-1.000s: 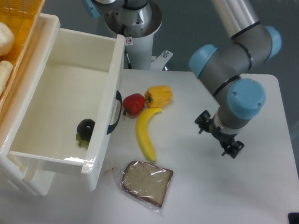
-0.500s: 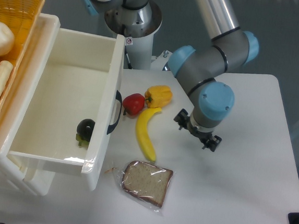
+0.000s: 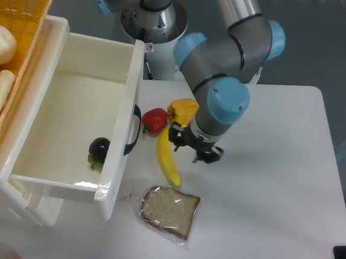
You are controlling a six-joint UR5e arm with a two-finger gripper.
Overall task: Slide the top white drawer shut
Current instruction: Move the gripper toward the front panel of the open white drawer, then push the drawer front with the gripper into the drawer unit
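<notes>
One slice of bagged bread [image 3: 169, 211] is seen nearest on the desk [image 3: 276, 193]. Farther left, the top white drawer [image 3: 89, 122], glossy and boxy, is pulled out. The claw [image 3: 194, 149] is hung over a curved banana [image 3: 169, 153]; its jaw spacing cannot be judged.

White table [image 3: 276, 193]: red pepper [image 3: 155, 119] just beside yellow pepper [image 3: 185, 109], banana [image 3: 167, 158] below them, bagged bread slice [image 3: 169, 211] near front edge, white cabinet [image 3: 9, 203] at left.

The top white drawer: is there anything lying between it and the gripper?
Yes. The banana and a red pepper lie on the table between the gripper and the top white drawer front.
</notes>
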